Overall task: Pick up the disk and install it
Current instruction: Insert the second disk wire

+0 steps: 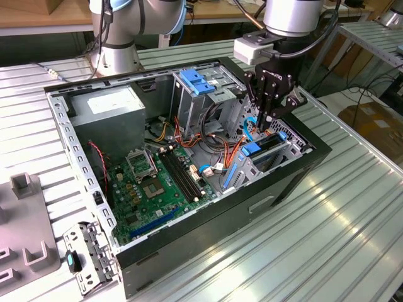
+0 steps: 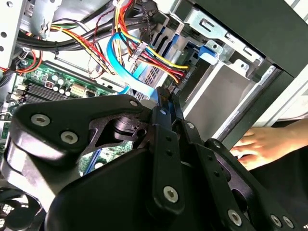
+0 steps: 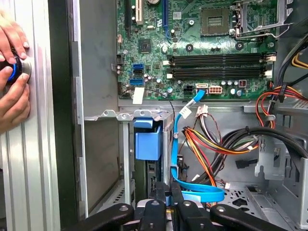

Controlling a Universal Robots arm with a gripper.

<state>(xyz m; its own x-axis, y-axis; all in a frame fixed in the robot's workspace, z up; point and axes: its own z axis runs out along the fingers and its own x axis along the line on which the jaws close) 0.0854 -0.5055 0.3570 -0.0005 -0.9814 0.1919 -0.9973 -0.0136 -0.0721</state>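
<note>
The disk (image 1: 269,146) sits on edge in the drive cage at the front of the open computer case (image 1: 189,264), on the exterior view's right. Its blue side rail (image 1: 254,150) faces up. In the first wrist view the blue rail end (image 3: 147,140) stands in the cage slot, with the dark disk edge (image 3: 144,175) below it. My gripper (image 1: 264,117) hangs just above the cage, nearly shut, with a light blue data cable pinched between its fingers (image 3: 160,191). The cable (image 3: 185,120) loops out from the fingertips (image 2: 164,98).
The motherboard (image 1: 157,182) lies on the case floor, with a grey power supply (image 1: 107,116) at the back and a blue bracket (image 1: 200,82) on the upper bay. Bundled wires (image 3: 216,142) crowd the cage. A person's hands (image 3: 12,72) rest on a button outside the case.
</note>
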